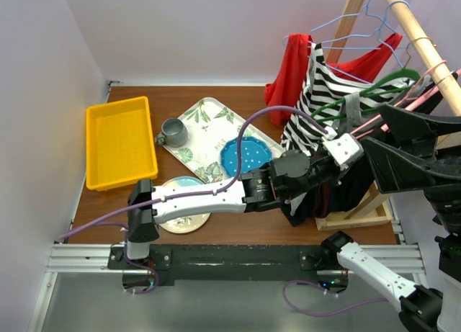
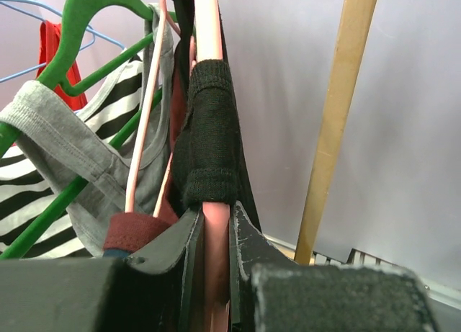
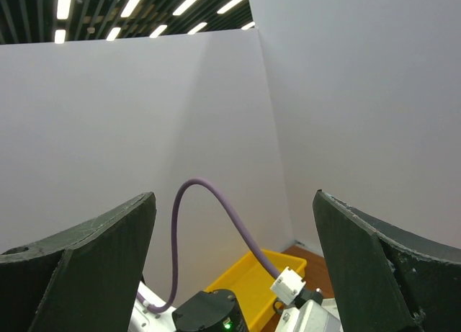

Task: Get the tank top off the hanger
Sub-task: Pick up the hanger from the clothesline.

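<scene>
A pink hanger [image 2: 207, 51] hangs on the wooden rack with a black knit tank top strap [image 2: 209, 130] over its arm. The dark garment hangs down below it in the top view [image 1: 338, 191]. My left gripper [image 2: 215, 227] is shut on the end of the pink hanger, just under the strap; in the top view its wrist [image 1: 340, 150] reaches into the clothes and its fingers are hidden. My right gripper [image 1: 376, 127] is wide open and empty, raised beside the rack above the left wrist; it also shows in the right wrist view [image 3: 234, 202].
A grey tank top [image 2: 65, 137] on a green hanger [image 2: 86, 15], a striped garment [image 1: 317, 94] and a red garment [image 1: 292, 65] hang on the same wooden rail [image 1: 425, 44]. A yellow bin [image 1: 119, 141], leaf-print tray [image 1: 205, 112], grey mug [image 1: 173, 132] and blue plate [image 1: 245, 155] lie to the left.
</scene>
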{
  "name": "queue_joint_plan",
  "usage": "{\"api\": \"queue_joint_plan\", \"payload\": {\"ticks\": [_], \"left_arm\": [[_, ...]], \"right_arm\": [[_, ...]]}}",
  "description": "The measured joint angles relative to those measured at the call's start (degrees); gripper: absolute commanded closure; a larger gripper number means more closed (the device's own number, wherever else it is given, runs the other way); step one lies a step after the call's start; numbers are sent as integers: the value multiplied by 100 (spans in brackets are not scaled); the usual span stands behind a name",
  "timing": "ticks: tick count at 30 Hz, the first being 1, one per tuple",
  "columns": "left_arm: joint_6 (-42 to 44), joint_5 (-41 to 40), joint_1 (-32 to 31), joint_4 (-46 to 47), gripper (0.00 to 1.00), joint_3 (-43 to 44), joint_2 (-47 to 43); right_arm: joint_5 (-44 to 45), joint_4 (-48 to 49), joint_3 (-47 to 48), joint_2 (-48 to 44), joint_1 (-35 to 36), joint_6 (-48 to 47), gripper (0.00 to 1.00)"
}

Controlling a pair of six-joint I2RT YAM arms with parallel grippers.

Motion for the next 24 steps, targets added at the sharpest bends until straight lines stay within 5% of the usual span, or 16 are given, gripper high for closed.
{"api": "queue_joint_plan", "payload": {"ticks": [24], "left_arm": [[-50,308,98,844,100,-1681,-1307]], "right_arm": [[7,-72,-72,22,0,17,6]]}}
